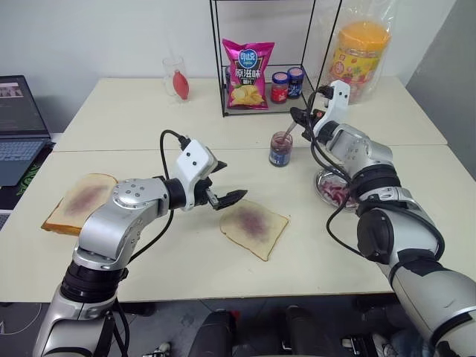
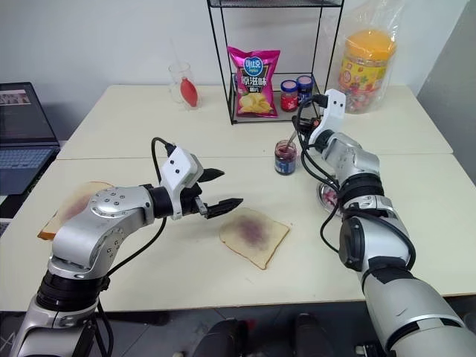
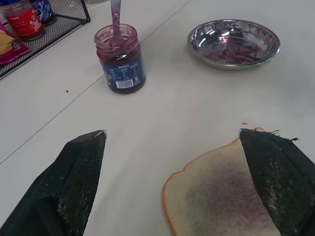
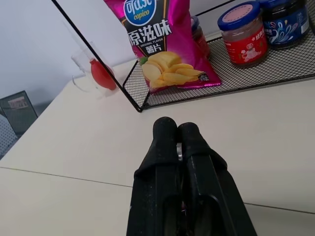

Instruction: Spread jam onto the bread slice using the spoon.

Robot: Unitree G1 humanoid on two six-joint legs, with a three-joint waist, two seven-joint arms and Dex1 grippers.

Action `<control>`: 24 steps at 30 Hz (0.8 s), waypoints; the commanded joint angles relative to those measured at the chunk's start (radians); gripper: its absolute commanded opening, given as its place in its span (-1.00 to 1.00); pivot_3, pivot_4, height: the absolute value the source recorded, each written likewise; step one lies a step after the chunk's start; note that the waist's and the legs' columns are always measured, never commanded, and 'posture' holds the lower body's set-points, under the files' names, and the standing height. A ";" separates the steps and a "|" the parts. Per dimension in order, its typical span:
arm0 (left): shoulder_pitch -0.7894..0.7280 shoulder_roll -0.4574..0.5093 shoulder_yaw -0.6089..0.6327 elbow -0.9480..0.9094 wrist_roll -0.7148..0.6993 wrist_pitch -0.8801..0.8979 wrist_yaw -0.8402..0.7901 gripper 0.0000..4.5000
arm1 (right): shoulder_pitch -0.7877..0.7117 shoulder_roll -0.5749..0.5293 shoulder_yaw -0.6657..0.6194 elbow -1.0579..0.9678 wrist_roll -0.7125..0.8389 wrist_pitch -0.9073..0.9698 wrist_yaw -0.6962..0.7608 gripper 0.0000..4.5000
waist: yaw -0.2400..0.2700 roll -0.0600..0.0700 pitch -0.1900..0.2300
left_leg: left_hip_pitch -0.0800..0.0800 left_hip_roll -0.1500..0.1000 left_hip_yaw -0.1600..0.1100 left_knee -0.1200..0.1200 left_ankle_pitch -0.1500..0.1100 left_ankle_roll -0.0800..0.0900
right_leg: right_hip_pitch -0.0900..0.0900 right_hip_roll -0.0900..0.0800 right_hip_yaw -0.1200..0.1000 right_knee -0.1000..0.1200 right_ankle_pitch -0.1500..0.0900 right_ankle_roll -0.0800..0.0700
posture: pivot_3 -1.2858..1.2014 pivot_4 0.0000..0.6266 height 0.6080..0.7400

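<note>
The jam jar, clear glass with a blue label, stands open in front of the wire rack. The spoon stands in it, bowl down in the dark jam, its slim handle rising to my right gripper, which is shut on the handle's top above the jar. The bread slice, smeared purple in its middle, lies flat near the table's front. My left gripper hovers open just left of the slice, its fingers wide apart with nothing between them.
A steel bowl with red smears sits to the right of the jar. A thicker bread stack lies at the far left. The wire rack holds a crisp bag and several lidded jars. A glass, a laptop and a snack tub stand around.
</note>
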 commanded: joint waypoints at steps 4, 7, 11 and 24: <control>-0.028 0.001 0.003 -0.007 0.012 -0.026 -0.003 1.00 | -0.054 -0.014 -0.036 -0.043 0.043 0.015 -0.014 -0.99 | 0.000 0.000 0.000 | 0.000 0.000 0.000 0.000 0.000 0.000 | 0.000 0.000 0.000 0.000 0.000 0.000 | 0.03 -0.52 1.00; -0.031 0.000 0.000 -0.004 0.014 -0.028 -0.005 1.00 | -0.054 -0.018 -0.039 -0.046 0.049 0.017 -0.016 -0.99 | 0.000 0.000 0.000 | 0.000 0.000 0.000 0.000 0.000 0.000 | 0.000 0.000 0.000 0.000 0.000 0.000 | 0.03 -0.52 1.00; -0.036 -0.001 -0.003 0.002 0.018 -0.033 -0.009 1.00 | -0.054 -0.020 -0.038 -0.049 0.053 0.016 -0.017 -0.99 | 0.000 0.000 0.000 | 0.000 0.000 0.000 0.000 0.000 0.000 | 0.000 0.000 0.000 0.000 0.000 0.000 | 0.03 -0.52 1.00; -0.044 -0.002 -0.008 0.004 0.018 -0.035 -0.012 1.00 | -0.040 -0.022 -0.002 -0.094 0.033 -0.001 0.007 -0.99 | 0.000 0.000 0.000 | 0.000 0.000 0.000 0.000 0.000 0.000 | 0.000 0.000 0.000 0.000 0.000 0.000 | 0.03 -0.52 1.00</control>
